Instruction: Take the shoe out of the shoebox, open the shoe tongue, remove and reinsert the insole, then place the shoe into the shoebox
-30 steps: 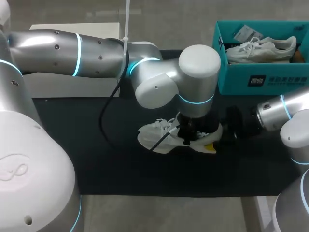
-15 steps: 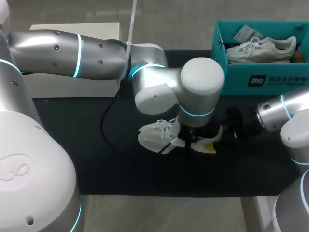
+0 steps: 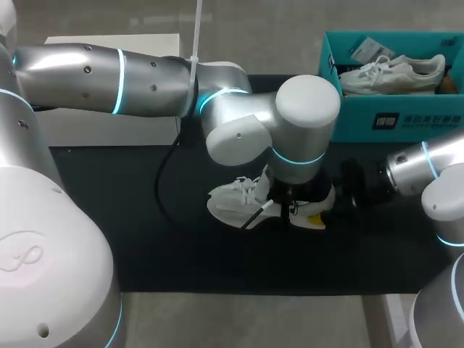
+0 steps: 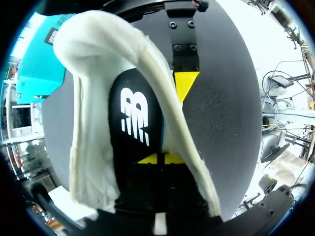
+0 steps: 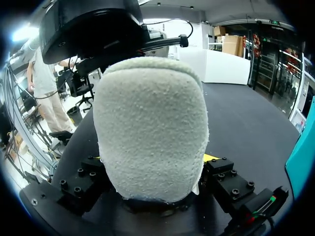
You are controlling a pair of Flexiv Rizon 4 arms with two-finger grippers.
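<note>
One shoe (image 3: pixel 239 203): outside shoebox (image 3: pixel 391 119), near its left front.
Right gripper (image 5: pixel 150 174): clamps heel, steadying shoe.
Left gripper (image 4: pixel 160 158): inside shoe, tips nearly together, apparently pinching insole (image 4: pixel 135 118) for pulling.

Black-topped table (image 3: pixel 109 239) with white shoe (image 3: pixel 232 203) near its middle, teal shoebox (image 3: pixel 348 119) at far right corner

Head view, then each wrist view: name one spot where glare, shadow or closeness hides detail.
Head view: glare streaks the left arm, which shades and half-hides the shoe. Left wrist view: the insole lies dark inside the shoe. Right wrist view: the shoe's heel looms close, blocking much of the table.
</note>
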